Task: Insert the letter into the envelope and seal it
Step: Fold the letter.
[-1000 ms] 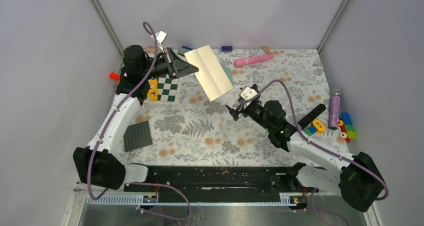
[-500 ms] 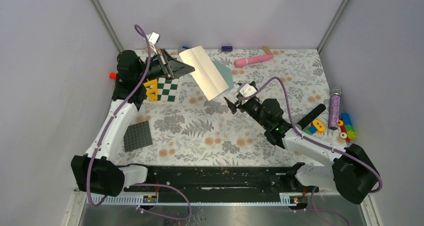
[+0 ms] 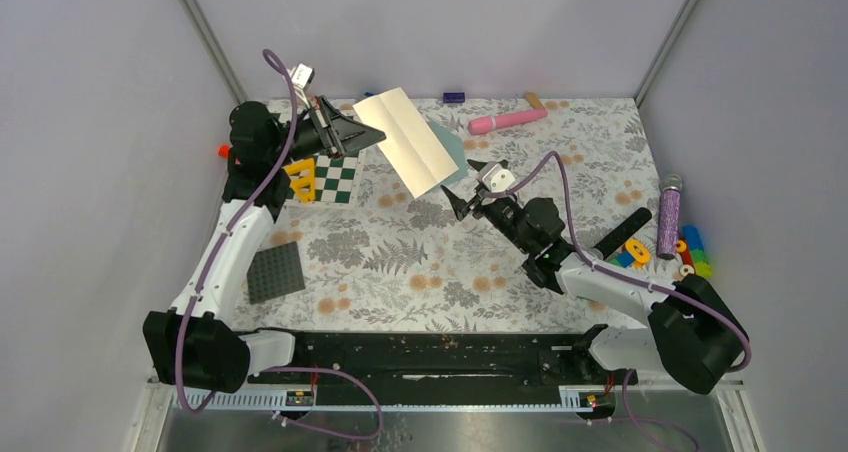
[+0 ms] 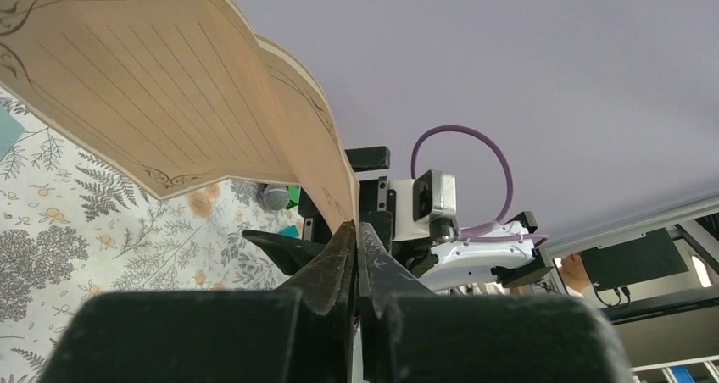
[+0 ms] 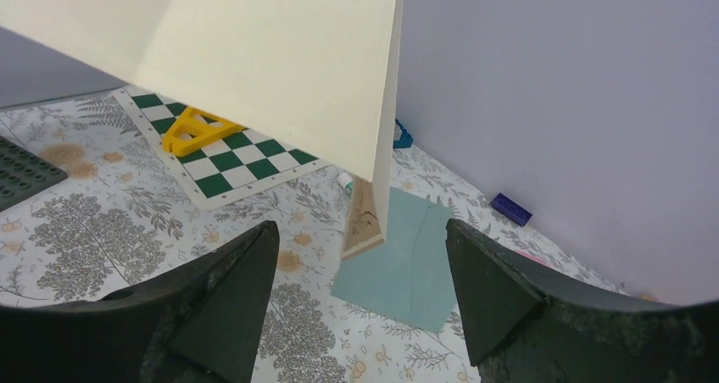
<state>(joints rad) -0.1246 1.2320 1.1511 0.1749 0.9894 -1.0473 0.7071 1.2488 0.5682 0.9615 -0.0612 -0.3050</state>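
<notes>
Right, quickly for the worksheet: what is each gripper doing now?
Left gripper: shut on the letter.
Right gripper: open, gripping nothing.
</notes>
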